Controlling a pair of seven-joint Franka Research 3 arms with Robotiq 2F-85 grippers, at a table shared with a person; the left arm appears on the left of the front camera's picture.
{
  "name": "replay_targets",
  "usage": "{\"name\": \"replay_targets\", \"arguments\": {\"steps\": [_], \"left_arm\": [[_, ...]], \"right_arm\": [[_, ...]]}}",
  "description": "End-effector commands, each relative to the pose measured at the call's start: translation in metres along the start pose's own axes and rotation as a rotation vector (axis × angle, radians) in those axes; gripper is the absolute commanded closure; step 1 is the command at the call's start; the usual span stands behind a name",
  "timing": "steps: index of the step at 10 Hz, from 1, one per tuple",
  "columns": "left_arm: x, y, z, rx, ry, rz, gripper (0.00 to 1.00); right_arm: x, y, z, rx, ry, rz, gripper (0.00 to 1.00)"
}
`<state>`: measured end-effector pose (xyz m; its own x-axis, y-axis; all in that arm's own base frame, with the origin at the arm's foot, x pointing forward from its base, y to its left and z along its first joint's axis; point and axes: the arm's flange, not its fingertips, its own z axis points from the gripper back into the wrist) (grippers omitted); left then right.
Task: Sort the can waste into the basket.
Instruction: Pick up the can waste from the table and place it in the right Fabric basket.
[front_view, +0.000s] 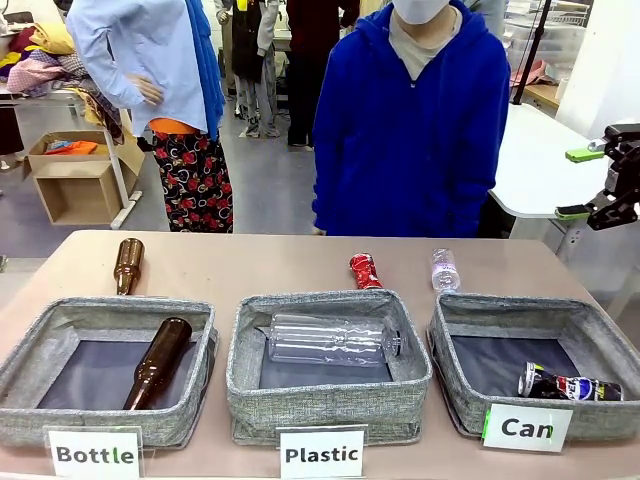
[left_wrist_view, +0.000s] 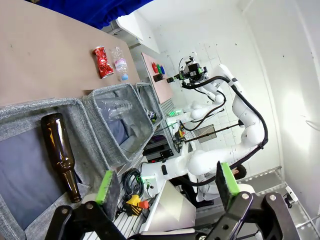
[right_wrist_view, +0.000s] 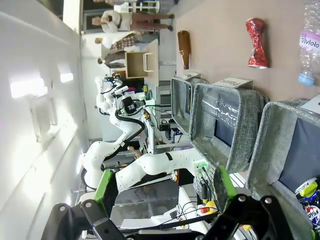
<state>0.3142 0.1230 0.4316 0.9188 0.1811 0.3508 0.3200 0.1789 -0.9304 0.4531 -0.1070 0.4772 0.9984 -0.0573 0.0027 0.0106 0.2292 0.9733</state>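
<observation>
Tan table (front_view: 300, 262) with three grey baskets along the near edge, each fronted by a white sign; a person (front_view: 410, 130) in a blue hoodie stands at the far side.

Findings:

Black-blue can (front_view: 570, 384): lies on its side inside the Can basket (front_view: 500, 304), on the dark floor in the near right corner, just behind the "Can" sign (front_view: 527, 428).

Red can (front_view: 365, 270): crushed, lies on the bare table just behind the far rim of the Plastic basket (front_view: 330, 402), outside every basket and well apart from the black-blue can.

Small clear bottle (front_view: 445, 270): on the table near the red can, to its right, just behind the Can basket's far left corner.

Large clear bottle (front_view: 330, 340): lies on its side inside the Plastic basket.

Bottle basket (front_view: 110, 308): holds one brown bottle (front_view: 158, 362) lying at a slant. A second brown bottle (front_view: 128, 264) lies on the table behind this basket.

Right gripper (front_view: 580, 183): raised at the right edge, clear of the table and past the Can basket's far side. Jaws stand wide apart, green pads facing, nothing between them.

Left gripper (left_wrist_view: 165, 182): seen from its own wrist, it hangs above the Bottle basket's side of the table. Jaws wide apart, nothing between them.
</observation>
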Motion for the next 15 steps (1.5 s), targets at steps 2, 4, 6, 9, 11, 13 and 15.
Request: {"name": "replay_targets", "arguments": {"steps": [2, 4, 6, 9, 11, 13, 15], "left_arm": [[-0.001, -0.003, 0.001, -0.006, 0.004, 0.003, 0.00], [-0.001, -0.003, 0.001, -0.006, 0.004, 0.003, 0.00], [-0.001, -0.003, 0.001, -0.006, 0.004, 0.003, 0.00], [-0.001, -0.003, 0.001, -0.006, 0.004, 0.003, 0.00], [-0.001, -0.003, 0.001, -0.006, 0.004, 0.003, 0.00], [-0.001, -0.003, 0.001, -0.006, 0.004, 0.003, 0.00], [-0.001, -0.003, 0.001, -0.006, 0.004, 0.003, 0.00]], "right_arm": [[0.002, 0.011, -0.015, -0.078, -0.004, -0.014, 0.00], [0.016, 0.036, -0.065, -0.318, 0.006, -0.041, 0.00], [0.029, 0.055, -0.119, -0.528, 0.016, -0.055, 0.00], [0.042, 0.061, -0.218, -0.919, 0.060, 0.059, 0.00], [0.029, 0.065, -0.251, -1.056, 0.027, 0.224, 0.00], [0.031, 0.060, -0.235, -0.894, 0.072, 0.104, 0.00], [0.031, 0.058, -0.249, -0.967, 0.078, 0.151, 0.00]]}}
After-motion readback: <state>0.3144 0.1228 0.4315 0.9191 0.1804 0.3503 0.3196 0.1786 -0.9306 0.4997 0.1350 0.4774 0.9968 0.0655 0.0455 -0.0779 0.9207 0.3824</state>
